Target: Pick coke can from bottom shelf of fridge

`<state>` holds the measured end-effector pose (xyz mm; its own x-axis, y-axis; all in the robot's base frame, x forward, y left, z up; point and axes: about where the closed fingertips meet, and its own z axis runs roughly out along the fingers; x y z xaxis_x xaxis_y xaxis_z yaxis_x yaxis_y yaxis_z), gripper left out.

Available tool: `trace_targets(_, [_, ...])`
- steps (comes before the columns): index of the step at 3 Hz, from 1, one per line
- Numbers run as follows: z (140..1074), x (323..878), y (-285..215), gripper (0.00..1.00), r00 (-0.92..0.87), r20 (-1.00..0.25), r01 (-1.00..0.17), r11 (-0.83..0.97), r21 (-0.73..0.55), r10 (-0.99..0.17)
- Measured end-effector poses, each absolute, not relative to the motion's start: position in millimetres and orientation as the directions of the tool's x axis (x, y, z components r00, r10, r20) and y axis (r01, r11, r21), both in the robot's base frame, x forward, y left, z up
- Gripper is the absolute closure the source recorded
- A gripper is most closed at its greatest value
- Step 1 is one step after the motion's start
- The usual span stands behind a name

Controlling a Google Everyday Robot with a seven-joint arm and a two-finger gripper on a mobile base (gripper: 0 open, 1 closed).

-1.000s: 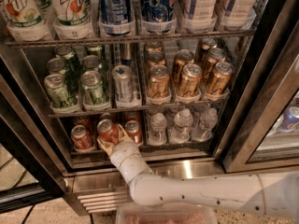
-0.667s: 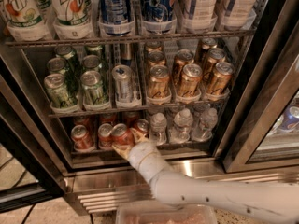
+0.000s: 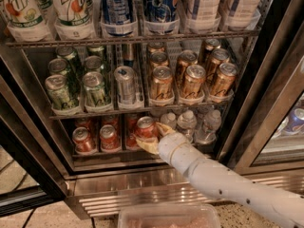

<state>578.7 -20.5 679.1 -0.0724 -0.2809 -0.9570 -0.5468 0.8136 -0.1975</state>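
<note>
The fridge (image 3: 142,186) stands open before me. Its bottom shelf (image 3: 118,152) holds red coke cans on the left and small water bottles (image 3: 187,122) on the right. My gripper (image 3: 153,136) reaches into the shelf's middle on a white arm from the lower right. Its yellowish fingers (image 3: 147,145) close around one coke can (image 3: 145,126), which sits a little higher and further right than the others. Two more red cans (image 3: 108,137) stand at the shelf's front left, with others behind them.
Green cans (image 3: 95,87), a silver can (image 3: 125,82) and gold-brown cans (image 3: 192,80) fill the rack above. Large bottles stand on the top rack. The black-edged glass door (image 3: 273,103) hangs open at left. A clear plastic tub (image 3: 168,217) sits below the steel grille.
The gripper moved right along the bottom shelf and in between the cans. The third red can now sits within the fingers, shifted right and slightly up.
</note>
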Motion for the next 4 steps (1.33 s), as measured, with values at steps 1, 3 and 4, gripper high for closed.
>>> trace_targets(1, [688, 581, -24, 1.00, -0.091, -0.969, -0.611, 0.781, -0.126, -0.228])
trace_targets(3, [682, 570, -10, 1.00, -0.107, -0.965, -0.670, 0.734, -0.109, -0.241])
trace_targets(4, [678, 558, -1, 1.00, -0.124, -0.958, -0.705, 0.702, -0.097, -0.257])
